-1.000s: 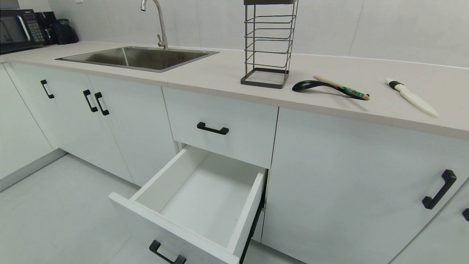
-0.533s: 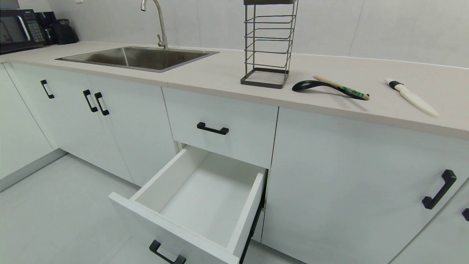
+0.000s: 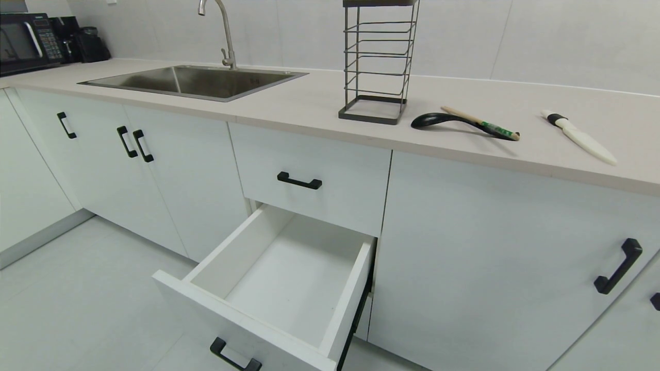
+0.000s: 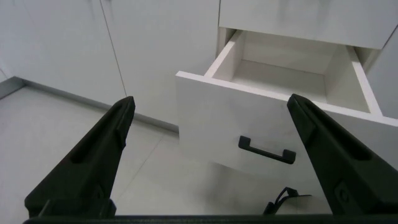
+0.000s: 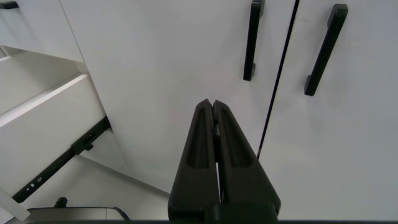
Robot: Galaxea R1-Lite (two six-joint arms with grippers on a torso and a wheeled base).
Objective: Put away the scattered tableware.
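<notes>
Open drawer [image 3: 348, 298]; knife [image 3: 580, 136] (?) nr counter [image 3: 309, 103] edge

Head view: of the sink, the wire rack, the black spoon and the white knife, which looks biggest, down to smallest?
1. the sink, by far the widest.
2. the wire rack, tall, with its top cut off by the picture's edge.
3. the black spoon and the white knife: much alike in length, so I won't rank them.

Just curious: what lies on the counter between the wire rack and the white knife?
The head view shows a black spoon with a wooden stick along its handle, between wire rack and white knife.
</notes>
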